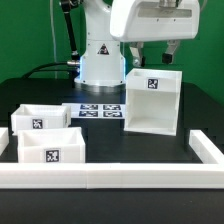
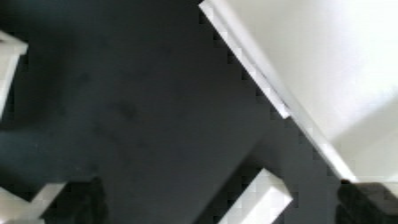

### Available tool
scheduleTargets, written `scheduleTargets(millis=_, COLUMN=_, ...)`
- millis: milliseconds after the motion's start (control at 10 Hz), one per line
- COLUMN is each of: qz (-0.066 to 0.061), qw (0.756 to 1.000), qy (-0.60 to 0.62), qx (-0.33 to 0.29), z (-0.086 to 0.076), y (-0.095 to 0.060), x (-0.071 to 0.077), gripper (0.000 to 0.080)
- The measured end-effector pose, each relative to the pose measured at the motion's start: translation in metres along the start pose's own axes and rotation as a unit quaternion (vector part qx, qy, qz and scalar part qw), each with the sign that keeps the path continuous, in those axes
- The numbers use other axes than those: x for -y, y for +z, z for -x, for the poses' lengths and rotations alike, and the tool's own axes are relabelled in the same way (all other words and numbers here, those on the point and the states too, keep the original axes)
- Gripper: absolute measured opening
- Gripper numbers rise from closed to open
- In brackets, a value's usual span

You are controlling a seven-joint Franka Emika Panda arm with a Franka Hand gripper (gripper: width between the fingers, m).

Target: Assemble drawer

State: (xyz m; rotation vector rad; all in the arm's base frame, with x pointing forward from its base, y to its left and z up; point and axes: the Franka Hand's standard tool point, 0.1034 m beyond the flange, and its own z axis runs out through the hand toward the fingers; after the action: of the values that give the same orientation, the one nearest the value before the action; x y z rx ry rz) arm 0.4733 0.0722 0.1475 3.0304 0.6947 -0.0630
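**A:** Rail [image 1: 110, 178] up front, low and white, ran right across the near edge and turned back at both ends. Just behind it, at the exterior view's left, the front tray [image 1: 50, 150] sat open-topped with its tag facing out. The back tray [image 1: 38, 118] sat close behind it.

**B:** And the marker board [image 1: 100, 108] lay flat mid-table, between the trays and the case [image 1: 153, 100]. That case stood upright at the exterior view's right, open face toward the rail, no tray showing inside.

**A:** Gripper [image 1: 152, 56] hung over the case's top, touching nothing, spread wide. The wrist view agreed: fingertips [image 2: 254, 195] well apart, mostly dark table [image 2: 143, 110] between them, and a white edge, likely the case's, off to one side.

**B:** So neither tray was in. I'd call the job barely begun, with a tray grasp next. To do it well, come down square over one tray wall, one finger inside and one outside. Pinch low so the tray doesn't tip, then carry it level toward the opening.

**A:** Room to move? Good open table between trays and case. The tight spots were the rail close in front of the trays, the neighbouring tray's wall, and the case's thin side edges at entry.
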Motion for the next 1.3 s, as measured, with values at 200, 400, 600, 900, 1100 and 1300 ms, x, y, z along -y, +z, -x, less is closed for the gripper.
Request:
scheduleTargets(millis=200, qz=0.0, qw=0.99, qy=0.143, qx=0.007, z=0.01, y=0.003, x=0.013, gripper=0.065)
scheduleTargets(millis=400, qz=-0.016, qw=0.965, qy=0.262, qx=0.01, z=0.01, y=0.005, x=0.021, gripper=0.065)
scheduleTargets(millis=600, qz=-0.021, qw=0.942, qy=0.335, qx=0.012, z=0.009, y=0.005, x=0.023, gripper=0.065)
scheduleTargets(millis=900, qz=-0.027, qw=0.925, qy=0.378, qx=0.004, z=0.01, y=0.007, x=0.034, gripper=0.065)
scheduleTargets(millis=1100, qz=-0.029, qw=0.929, qy=0.37, qx=-0.007, z=0.014, y=0.011, x=0.057, gripper=0.065)
scheduleTargets(millis=1300, qz=-0.029, qw=0.932, qy=0.361, qx=-0.015, z=0.017, y=0.017, x=0.074, gripper=0.065)
